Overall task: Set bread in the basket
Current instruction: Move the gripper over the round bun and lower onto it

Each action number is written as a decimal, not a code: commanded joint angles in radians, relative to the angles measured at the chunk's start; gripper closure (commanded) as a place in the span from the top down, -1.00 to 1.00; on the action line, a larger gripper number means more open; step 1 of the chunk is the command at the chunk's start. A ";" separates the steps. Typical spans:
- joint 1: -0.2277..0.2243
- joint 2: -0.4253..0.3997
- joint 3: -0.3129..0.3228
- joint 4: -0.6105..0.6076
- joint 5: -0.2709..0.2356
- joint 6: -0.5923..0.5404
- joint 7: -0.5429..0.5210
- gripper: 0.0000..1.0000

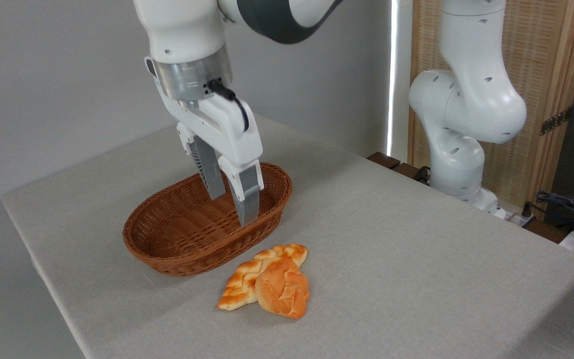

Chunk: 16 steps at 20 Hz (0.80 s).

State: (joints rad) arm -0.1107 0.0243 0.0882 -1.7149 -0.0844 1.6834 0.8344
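The bread (284, 292), a round golden-orange bun with a cracked top, lies on the table in front of the basket and leans against a braided loaf. The basket (167, 252), an oval reddish-brown wicker one, sits left of centre with nothing in it. My gripper (232, 208) hangs over the basket's right half, pointing down, open, with nothing between its fingers. It is above and behind the bun, well apart from it.
A longer braided golden loaf (253, 275) lies against the bun's left side. The table (416, 259) has a grey cloth; its left edge runs close to the basket. My arm's white base (459, 164) stands at the table's back right, with cables beside it.
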 commanded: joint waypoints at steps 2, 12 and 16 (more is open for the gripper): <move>0.002 -0.015 0.080 -0.057 0.003 0.050 0.138 1.00; 0.002 -0.012 0.173 -0.248 0.101 0.191 0.242 1.00; -0.003 0.002 0.168 -0.256 0.063 0.211 0.242 1.00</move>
State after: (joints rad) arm -0.1058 0.0295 0.2532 -1.9547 0.0071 1.8773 1.0734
